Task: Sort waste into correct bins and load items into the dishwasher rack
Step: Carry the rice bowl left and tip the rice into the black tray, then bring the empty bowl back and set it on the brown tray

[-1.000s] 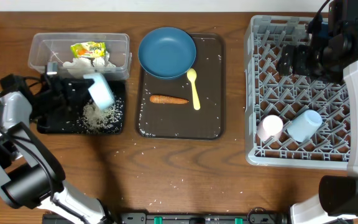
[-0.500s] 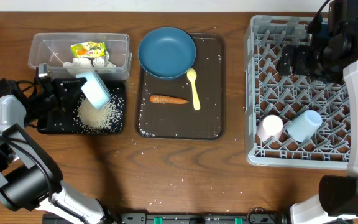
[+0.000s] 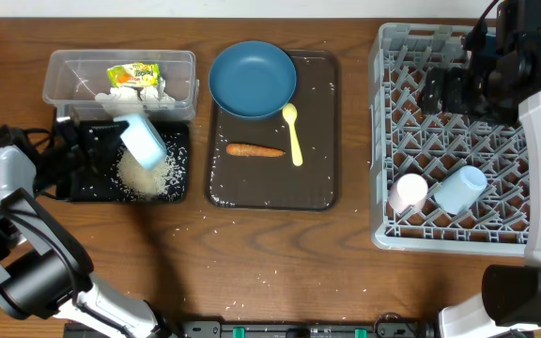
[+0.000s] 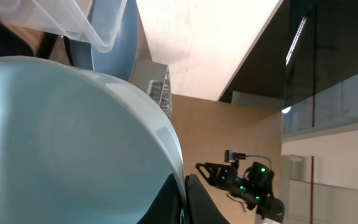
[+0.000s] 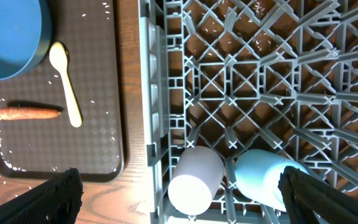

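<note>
The small light blue bowl (image 3: pixel 144 139) is held tilted over the shallow black tray (image 3: pixel 182 193), directly above a heap of white rice grains (image 3: pixel 142 176) lying in that tray. The left hand (image 3: pixel 120 141) is pressed together on the bowl, pinching it; in the left wrist view the bowl's pale wall fills most of the frame. Behind the black tray and just beside it stands the clear plastic tub (image 3: pixel 62 71), which contains the yellow-green printed wrapper (image 3: pixel 131 73) and crumpled white tissue (image 3: pixel 144 94). To the right, the dark brown serving tray (image 3: pixel 270 186) carries the round blue plate (image 3: pixel 252 79), the thin orange carrot (image 3: pixel 255 149) and the yellow plastic spoon (image 3: pixel 294 136), with scattered grains around them. The grey dishwasher rack (image 3: pixel 411 122) sits at the far right of the counter (image 3: pixel 280 244); the pink cup (image 3: pixel 408 192) and light blue cup (image 3: pixel 460 190) lie side by side inside it. The right hand (image 3: pixel 440 92) hovers above the rack, fingers spread wide, gripping nothing.
</note>
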{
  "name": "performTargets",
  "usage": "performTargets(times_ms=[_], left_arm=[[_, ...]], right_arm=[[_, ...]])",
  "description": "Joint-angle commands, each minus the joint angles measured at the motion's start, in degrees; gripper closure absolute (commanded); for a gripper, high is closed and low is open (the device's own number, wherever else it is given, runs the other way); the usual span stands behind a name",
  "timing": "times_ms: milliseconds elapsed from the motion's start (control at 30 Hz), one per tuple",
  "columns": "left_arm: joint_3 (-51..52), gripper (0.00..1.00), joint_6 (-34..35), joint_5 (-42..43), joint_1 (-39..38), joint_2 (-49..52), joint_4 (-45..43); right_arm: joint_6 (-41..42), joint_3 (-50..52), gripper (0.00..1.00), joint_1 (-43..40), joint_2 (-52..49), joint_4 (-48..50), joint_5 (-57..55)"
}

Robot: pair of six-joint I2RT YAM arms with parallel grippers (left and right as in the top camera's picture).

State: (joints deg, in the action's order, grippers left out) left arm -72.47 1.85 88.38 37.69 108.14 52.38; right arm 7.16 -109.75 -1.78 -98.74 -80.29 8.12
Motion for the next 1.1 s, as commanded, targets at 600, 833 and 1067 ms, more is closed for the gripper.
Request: performTargets(times_ms=[600, 833, 1067], left_arm=[[-0.1, 0.94, -0.6, 1.1, -3.5, -2.6, 2.0], [-0.2, 0.94, -1.6, -15.3, -15.6, -12.2, 2.2], [-0.2, 0.94, 3.5, -45.0, -38.7, -17.1, -0.3]], right_arm=[[-0.6, 0.1, 0.01, 0.7, -0.3, 0.1, -0.2], [-0.6, 0.1, 0.01, 0.7, -0.3, 0.0, -0.2], [-0.5, 0.1, 0.01, 0.7, -0.3, 0.0, -0.1]])
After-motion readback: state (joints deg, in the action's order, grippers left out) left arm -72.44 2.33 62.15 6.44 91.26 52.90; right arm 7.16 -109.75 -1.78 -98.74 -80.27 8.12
